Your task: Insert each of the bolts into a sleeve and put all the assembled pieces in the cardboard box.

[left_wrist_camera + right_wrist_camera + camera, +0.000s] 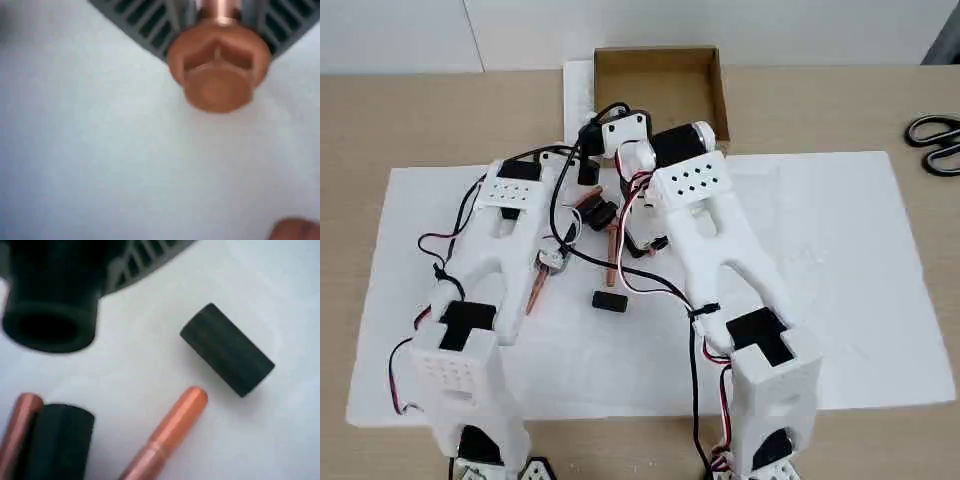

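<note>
I see the left end effector point(217, 10) clamping a bolt point(217, 75) by its shank, the right end effector point(65, 260) grasping a sleeve point(50, 315) by its barrel; I judge both light, rigid, slick.

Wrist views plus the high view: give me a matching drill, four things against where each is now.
1 hex-head bolt
2 cardboard box
3 scissors
4 loose sleeve

A lying on the white sheet
B in the left gripper
C open-topped, beyond the sheet's far edge
D on bare table, right of the sheet

Pairs: 1-B, 2-C, 3-D, 4-A
</note>
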Motion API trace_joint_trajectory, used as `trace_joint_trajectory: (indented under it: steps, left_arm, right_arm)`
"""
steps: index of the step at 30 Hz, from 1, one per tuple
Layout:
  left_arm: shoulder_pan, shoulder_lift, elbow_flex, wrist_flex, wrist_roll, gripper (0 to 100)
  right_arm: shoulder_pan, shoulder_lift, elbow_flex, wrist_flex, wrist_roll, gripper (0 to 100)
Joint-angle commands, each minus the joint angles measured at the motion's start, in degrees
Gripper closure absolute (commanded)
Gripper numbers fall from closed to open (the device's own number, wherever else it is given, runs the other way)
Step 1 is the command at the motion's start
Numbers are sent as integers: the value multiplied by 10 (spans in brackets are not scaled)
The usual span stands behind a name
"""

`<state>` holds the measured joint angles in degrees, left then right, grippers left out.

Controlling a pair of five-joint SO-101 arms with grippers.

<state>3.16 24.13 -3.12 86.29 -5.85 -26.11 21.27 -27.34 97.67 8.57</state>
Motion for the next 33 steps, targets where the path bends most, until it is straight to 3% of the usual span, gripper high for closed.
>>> trace_joint_trajectory:
  steps: [1, 5, 11, 27, 33]
  left_arm:
    - [-2, -11, -95, 63, 4, 994]
    - [-4, -11, -211, 138, 2, 994]
    - [-17, -18, -278, 142, 3, 994]
    - [-28, -346, -281, 142, 4, 994]
    - [-27, -407, -281, 142, 4, 994]
  right_arm:
    - [4, -42, -32, 7, -3, 995]
    - [5, -79, -69, 8, 0, 995]
    - [5, -195, -86, 7, 0, 995]
    - [22, -554, -82, 11, 0, 995]
    - [22, -686, 85, 11, -3, 995]
